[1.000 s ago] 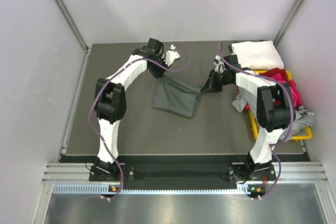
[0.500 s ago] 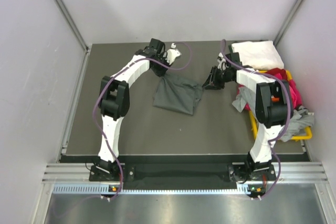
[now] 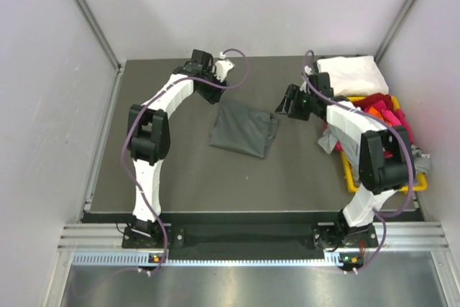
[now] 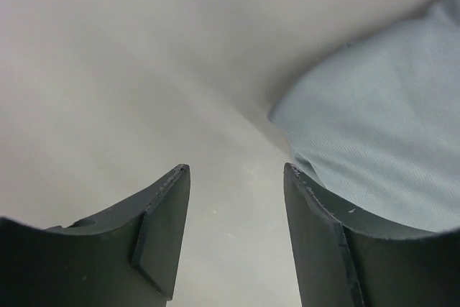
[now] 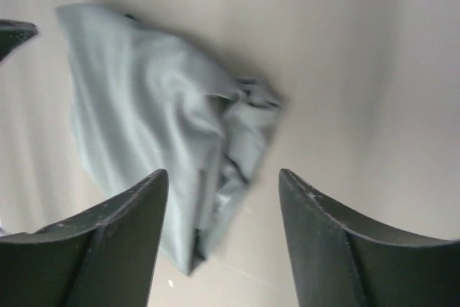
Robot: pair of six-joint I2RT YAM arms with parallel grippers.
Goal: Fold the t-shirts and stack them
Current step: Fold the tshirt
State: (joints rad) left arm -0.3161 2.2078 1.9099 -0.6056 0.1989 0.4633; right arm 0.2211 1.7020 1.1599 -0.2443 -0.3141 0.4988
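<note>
A dark grey t-shirt (image 3: 243, 129) lies folded on the dark mat in the middle of the top view. My left gripper (image 3: 215, 97) hangs open just off the shirt's back left corner. In the left wrist view the left gripper (image 4: 236, 169) has only bare mat between its fingers, with the cloth (image 4: 374, 127) to the right. My right gripper (image 3: 281, 108) stands open off the back right corner. In the right wrist view the right gripper (image 5: 223, 174) is above the shirt's rumpled edge (image 5: 144, 120), and holds nothing. A folded white t-shirt (image 3: 347, 75) rests at the back right.
A yellow bin (image 3: 347, 171) stands along the right edge of the mat. It holds red (image 3: 374, 101) and pink (image 3: 403, 124) shirts, and a light grey one (image 3: 330, 139) hangs over its side. Grey walls close in the mat on three sides.
Both grippers were shut on the dark grey shirt's back corners. They have opened, let it go and drawn back and apart, and the shirt has settled flat.
</note>
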